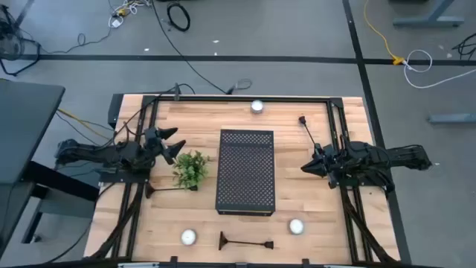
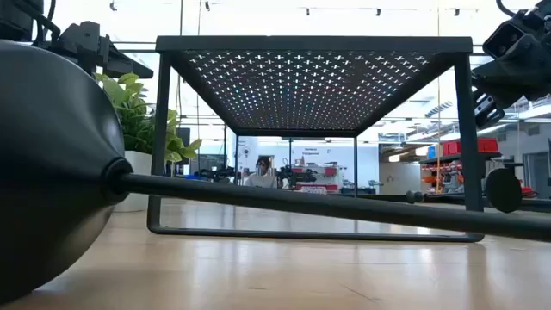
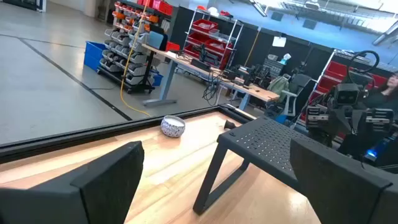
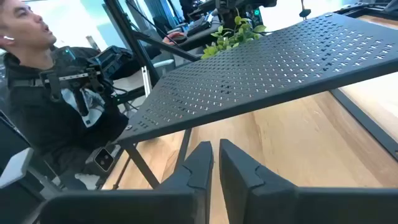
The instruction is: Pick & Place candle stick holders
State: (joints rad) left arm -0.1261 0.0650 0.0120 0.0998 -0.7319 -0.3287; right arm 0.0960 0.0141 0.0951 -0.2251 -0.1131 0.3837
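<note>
My left gripper (image 1: 172,146) hangs spread wide at nine o'clock by the plant (image 1: 190,170); my right gripper (image 1: 306,167) is pinched together, empty, at three. No candle stick holder is grasped yet: one (image 1: 244,243) lies at six o'clock, another (image 1: 306,128) at two. Next, I judge, reach for one.

In the low view we find one candle stick holder (image 2: 284,205) so close that its round base fills the nine o'clock side, blurred and cut by the frame; its stem runs out at three o'clock. The plant (image 2: 138,116) is half hidden behind that base. The left gripper is cropped at ten o'clock.
</note>
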